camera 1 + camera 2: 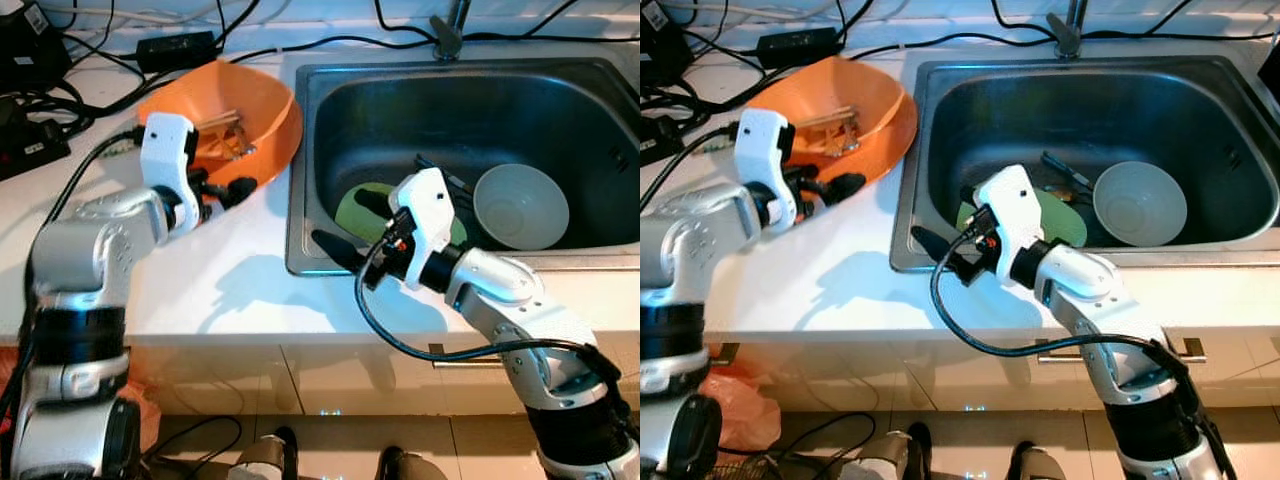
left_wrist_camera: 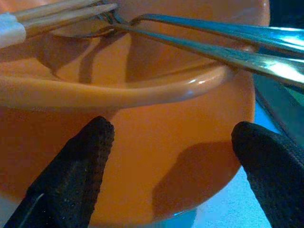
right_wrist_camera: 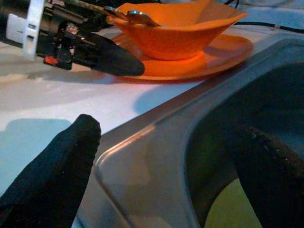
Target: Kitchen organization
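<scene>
At the upper left of the frame, the left tool, spread, faces the orange bowl on the desk; light, stiff and probably slick plastic, best pinched at its rim, while the spread right tool straddles the sink edge.

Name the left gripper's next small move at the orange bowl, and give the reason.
Probably ease the left gripper forward a little so its open fingers straddle the rim of the orange bowl, then close. The fingers sit just short of the bowl's near wall, apart, with nothing between them yet. Utensils lie across the bowl, so a slow approach seems wise.
</scene>
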